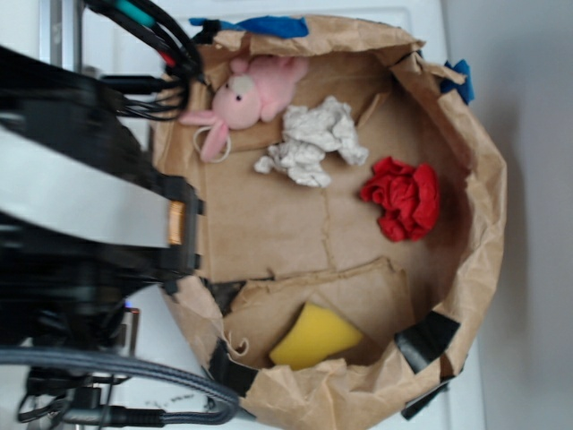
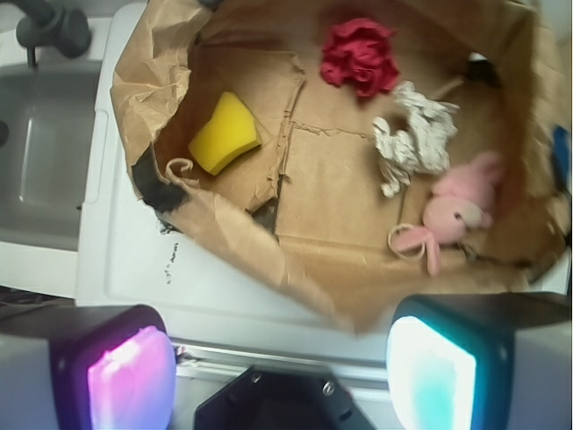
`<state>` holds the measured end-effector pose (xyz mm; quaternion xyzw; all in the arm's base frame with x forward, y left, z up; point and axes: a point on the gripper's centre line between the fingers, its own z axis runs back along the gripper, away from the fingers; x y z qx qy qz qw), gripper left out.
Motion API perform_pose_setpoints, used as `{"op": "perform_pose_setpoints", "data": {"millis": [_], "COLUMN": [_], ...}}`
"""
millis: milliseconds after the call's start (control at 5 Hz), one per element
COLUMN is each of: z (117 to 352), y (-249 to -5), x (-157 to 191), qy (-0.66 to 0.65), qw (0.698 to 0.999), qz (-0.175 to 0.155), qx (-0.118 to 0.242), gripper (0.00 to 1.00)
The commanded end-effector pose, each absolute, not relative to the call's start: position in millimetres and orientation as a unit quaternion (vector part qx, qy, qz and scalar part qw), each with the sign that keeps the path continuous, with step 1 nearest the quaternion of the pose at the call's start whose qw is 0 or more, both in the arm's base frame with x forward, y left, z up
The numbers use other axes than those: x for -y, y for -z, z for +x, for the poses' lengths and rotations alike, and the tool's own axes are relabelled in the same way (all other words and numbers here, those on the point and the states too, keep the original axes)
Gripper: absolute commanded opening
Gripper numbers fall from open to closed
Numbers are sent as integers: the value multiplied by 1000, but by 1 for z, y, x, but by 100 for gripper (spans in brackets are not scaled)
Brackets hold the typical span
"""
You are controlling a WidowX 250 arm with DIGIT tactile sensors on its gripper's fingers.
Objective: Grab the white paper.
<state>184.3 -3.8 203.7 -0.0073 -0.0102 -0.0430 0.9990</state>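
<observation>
The white paper point(image 1: 313, 141) is a crumpled off-white wad lying on the floor of a wide brown paper bag point(image 1: 488, 206), just right of a pink plush bunny point(image 1: 246, 94). The wrist view shows the white paper point(image 2: 416, 134) at upper right, well beyond my gripper point(image 2: 282, 367). My gripper is open, its pink-lit pad point(image 2: 130, 376) and teal-lit pad point(image 2: 430, 372) set wide apart with nothing between them. It hangs outside the near rim of the bag point(image 2: 152, 90), above the white counter. In the exterior view only my blurred black arm point(image 1: 81, 197) shows at the left.
Inside the bag also lie a red wrinkly wad point(image 1: 405, 197) and a yellow sponge point(image 1: 313, 338) on a loose cardboard flap. A blue cloth point(image 1: 269, 25) hangs on the bag's rim. A grey sink point(image 2: 45, 152) lies left of the counter.
</observation>
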Motion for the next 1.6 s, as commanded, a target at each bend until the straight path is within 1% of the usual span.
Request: {"op": "perform_pose_setpoints", "data": {"millis": [0, 200, 400, 600, 800, 1000, 1200, 1400], "z": [233, 239, 242, 253, 261, 267, 274, 274], "y": [-197, -207, -217, -192, -171, -153, -135, -122], "x": [-18, -18, -21, -37, -47, -51, -60, -65], "qy": [83, 94, 145, 160, 159, 159, 159, 158], "qw": [996, 993, 981, 978, 980, 979, 981, 983], "qz": [-14, -45, -61, -42, -33, -28, -2, 1], "qx": [37, 59, 116, 124, 117, 124, 114, 97], "gripper": [100, 100, 100, 100, 100, 100, 100, 100]}}
